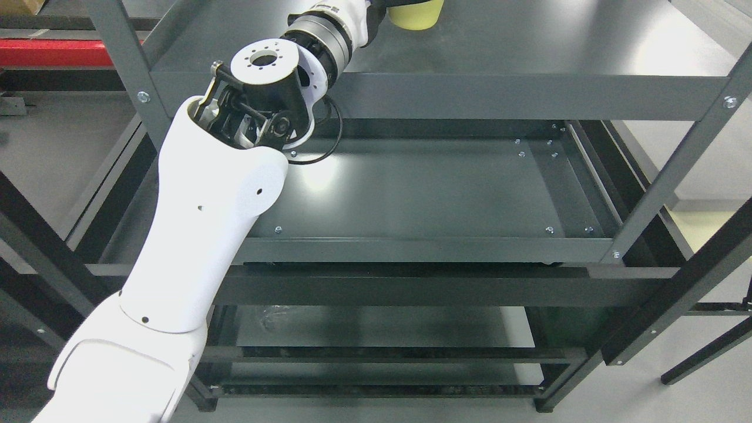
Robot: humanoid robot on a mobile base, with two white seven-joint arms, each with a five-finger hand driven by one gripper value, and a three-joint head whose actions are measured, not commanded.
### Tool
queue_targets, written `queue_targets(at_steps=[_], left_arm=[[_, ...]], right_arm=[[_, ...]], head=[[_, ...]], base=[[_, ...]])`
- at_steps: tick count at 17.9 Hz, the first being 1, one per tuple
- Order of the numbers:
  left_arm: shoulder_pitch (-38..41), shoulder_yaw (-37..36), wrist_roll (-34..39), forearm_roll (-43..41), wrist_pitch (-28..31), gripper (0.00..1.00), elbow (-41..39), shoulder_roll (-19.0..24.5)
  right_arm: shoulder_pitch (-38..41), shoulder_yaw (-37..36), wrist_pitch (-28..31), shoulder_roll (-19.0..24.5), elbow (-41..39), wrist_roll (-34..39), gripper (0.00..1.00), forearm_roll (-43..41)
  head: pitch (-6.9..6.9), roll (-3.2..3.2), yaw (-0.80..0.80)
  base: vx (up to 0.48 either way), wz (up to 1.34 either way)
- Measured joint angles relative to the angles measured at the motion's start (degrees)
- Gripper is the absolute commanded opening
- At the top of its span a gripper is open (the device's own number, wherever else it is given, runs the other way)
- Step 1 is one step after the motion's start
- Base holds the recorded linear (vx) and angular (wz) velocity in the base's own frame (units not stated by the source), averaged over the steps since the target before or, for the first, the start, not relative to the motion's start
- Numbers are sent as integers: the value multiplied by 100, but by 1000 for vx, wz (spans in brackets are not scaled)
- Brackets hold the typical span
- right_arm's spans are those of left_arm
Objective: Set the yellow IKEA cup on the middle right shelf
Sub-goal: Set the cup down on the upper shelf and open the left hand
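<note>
Our left hand is mostly cut off by the top edge of the picture, so we cannot tell if it is holding anything; we only see the left arm [194, 235] reach up from the lower left to the top shelf [529, 53]. Right next to where the wrist ends sits the yellow cup [415, 16], and only its bottom part shows. It is on the top shelf, near the front, a bit left of the middle. We cannot tell if the hand touches it. We think the cup is light plastic, stiff and smooth, so it could slip if we hold it too softly. It should not break easily. We would take it around its side, near the middle, and keep it upright. Below the top shelf is the middle shelf [423, 194], dark and shiny. Its right side, near the right posts, is where we think the cup should go. Our right arm does not show.
</note>
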Motion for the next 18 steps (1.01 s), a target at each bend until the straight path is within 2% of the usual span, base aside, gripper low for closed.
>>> queue_targets(at_steps=[3, 11, 18], left_arm=[[-14, 45, -5, -58, 14, 98, 78, 0], [-43, 210, -11, -172, 100, 99, -38, 0], [-279, 539, -11, -194, 486, 99, -465, 0]], right_arm=[[0, 0, 0, 0, 0, 0, 100, 0], [0, 0, 0, 0, 0, 0, 99, 0], [0, 0, 0, 0, 0, 1, 99, 0]], head=[[0, 0, 0], [0, 0, 0], [0, 0, 0]], base=[[0, 0], [0, 0], [0, 0]])
